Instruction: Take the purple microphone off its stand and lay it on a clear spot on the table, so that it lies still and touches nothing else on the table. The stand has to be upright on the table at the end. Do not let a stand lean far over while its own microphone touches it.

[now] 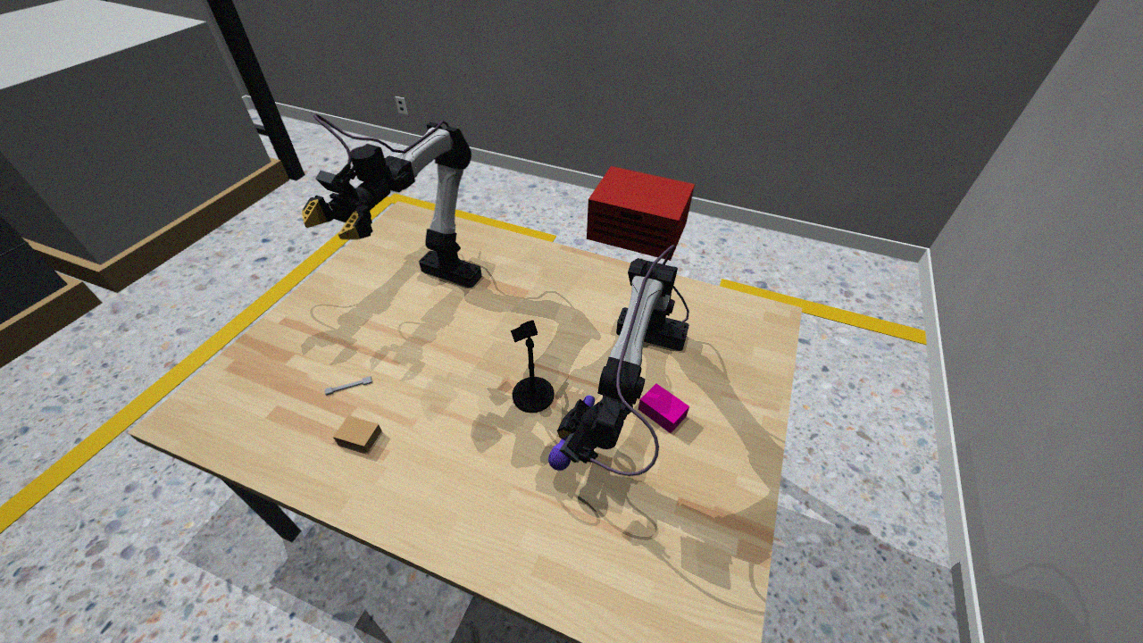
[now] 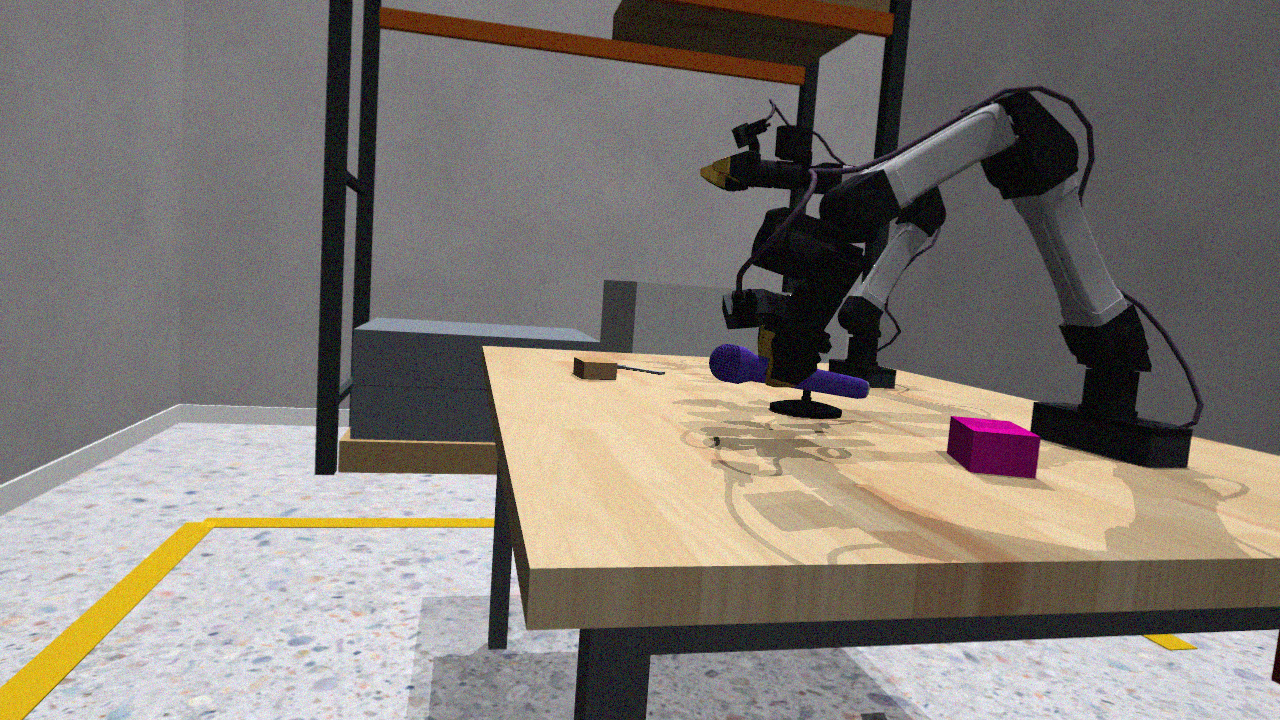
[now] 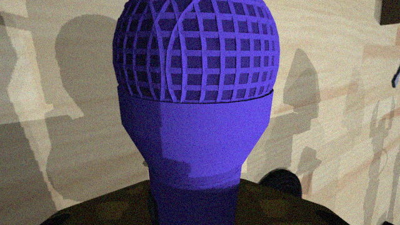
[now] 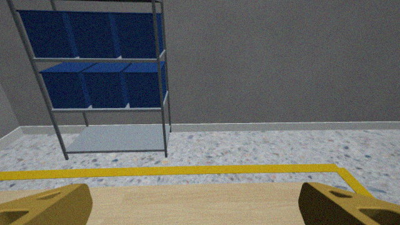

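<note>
Evidently, the left gripper (image 1: 568,439) (image 2: 776,365) (image 3: 194,188) pinches the mic (image 1: 559,456) (image 2: 733,363) (image 3: 195,125) near level for laying flat, clear of its upright stand (image 1: 533,396) (image 2: 805,410) (image 3: 282,182); the right gripper (image 1: 331,224) (image 2: 708,172) (image 4: 195,192) is spread.

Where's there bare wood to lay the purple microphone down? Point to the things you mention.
Between the tan block (image 1: 356,434) (image 2: 595,368) (image 3: 389,13) and the stand (image 1: 533,396) (image 2: 805,410) (image 3: 282,182); also between wrench (image 1: 348,386) (image 2: 642,369) (image 3: 395,79) and stand. It's crowded where the stand, magenta block (image 1: 663,407) (image 2: 992,446) and left hand (image 1: 570,444) (image 2: 776,362) (image 3: 194,188) bunch together.

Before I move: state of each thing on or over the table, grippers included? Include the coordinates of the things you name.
Microphone (image 1: 558,457) (image 2: 732,362) (image 3: 200,131): off its stand, gripped, slightly tilted
Stand (image 1: 533,395) (image 2: 805,409) (image 3: 282,181): upright, unloaded
Left gripper (image 1: 569,442) (image 2: 774,371) (image 3: 194,187): shut on microphone
Right gripper (image 1: 329,227) (image 2: 713,174) (image 4: 195,192): open
Wrench (image 1: 348,386) (image 2: 638,369) (image 3: 395,79): lying flat
Brown block (image 1: 357,432) (image 2: 595,368) (image 3: 390,12): lying flat
Pink block (image 1: 663,407) (image 2: 991,447): resting on table
</note>
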{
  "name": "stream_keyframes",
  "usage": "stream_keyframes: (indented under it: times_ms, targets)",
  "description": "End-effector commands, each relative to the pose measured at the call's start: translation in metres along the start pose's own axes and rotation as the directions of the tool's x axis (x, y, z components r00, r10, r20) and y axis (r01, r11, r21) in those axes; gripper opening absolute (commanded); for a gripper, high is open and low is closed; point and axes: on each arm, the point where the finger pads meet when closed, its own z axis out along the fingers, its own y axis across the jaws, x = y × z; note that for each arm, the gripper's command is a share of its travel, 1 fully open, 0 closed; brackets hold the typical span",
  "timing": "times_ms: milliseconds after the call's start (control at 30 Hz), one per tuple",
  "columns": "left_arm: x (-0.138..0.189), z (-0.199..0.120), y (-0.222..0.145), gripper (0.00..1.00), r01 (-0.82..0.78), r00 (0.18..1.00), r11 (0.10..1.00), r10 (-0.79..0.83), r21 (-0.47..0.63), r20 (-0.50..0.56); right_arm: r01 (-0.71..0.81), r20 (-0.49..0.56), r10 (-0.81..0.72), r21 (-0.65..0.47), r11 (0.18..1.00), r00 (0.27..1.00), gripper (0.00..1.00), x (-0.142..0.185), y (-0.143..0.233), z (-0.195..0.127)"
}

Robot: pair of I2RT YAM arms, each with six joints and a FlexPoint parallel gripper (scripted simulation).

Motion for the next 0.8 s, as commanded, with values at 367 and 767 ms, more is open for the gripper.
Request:
stream_keyframes:
  times_ms: [367,767]
  targets:
    - [0.006,0.003,0.017,0.0,0.065,0.995,0.997,-0.067,-0.03,-0.08,0.013,0.079,-0.011,-0.015,1.0,0.997,0.98,-0.03,0.003,-0.004]
    - [0.008,0.002,0.011,0.0,0.047,0.996,0.998,-0.049,-0.032,-0.071,0.012,0.093,-0.011,-0.014,1.0,0.996,0.98,-0.035,0.003,-0.009]
